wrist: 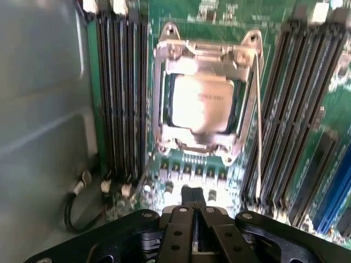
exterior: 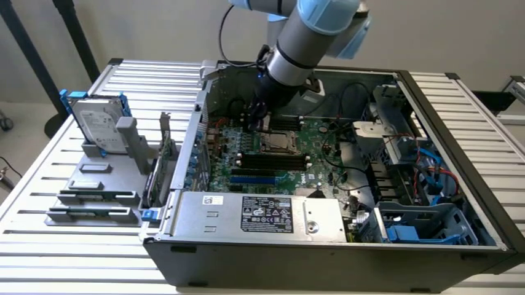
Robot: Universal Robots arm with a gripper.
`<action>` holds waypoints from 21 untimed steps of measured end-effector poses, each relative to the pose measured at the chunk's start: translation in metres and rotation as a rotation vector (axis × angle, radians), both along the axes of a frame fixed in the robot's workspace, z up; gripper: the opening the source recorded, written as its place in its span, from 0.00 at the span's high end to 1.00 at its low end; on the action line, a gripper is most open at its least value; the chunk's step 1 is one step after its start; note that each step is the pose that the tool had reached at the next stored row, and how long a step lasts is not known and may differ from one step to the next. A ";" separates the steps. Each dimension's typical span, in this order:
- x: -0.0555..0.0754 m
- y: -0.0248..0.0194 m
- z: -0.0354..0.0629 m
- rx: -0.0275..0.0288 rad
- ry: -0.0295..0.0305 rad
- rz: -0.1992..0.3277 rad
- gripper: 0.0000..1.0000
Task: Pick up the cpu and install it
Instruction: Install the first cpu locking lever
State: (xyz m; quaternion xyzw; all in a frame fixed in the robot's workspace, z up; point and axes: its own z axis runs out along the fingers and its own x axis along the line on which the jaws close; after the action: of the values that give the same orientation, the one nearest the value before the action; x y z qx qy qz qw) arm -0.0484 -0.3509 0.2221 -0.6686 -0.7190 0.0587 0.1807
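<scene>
Where glare blurs, cpu [wrist: 198, 104] socketed (tool [wrist: 193, 200] closed)

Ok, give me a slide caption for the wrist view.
Cpu lying in its motherboard socket, memory slots either side, jaws shut and empty nearby.

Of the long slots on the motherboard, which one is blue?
The slot closest to the silver power supply. The other long slots, between it and the cpu, are black.

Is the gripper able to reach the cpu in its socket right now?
Probably yes: the gripper hangs shut inside the open case, nothing between it and the cpu, though a metal frame rims the chip.
</scene>
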 end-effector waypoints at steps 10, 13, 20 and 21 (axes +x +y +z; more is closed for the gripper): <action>-0.026 -0.0055 0.0213 0.0387 -0.0002 -0.008 0.89; -0.028 -0.0055 0.0216 0.0403 -0.0006 -0.032 0.89; -0.029 -0.0055 0.0217 0.0406 -0.0026 -0.128 0.89; -0.029 -0.0055 0.0217 0.0407 -0.0029 -0.144 0.89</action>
State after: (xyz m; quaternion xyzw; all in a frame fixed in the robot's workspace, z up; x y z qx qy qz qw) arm -0.0771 -0.3563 0.2437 -0.7148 -0.6703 0.0299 0.1970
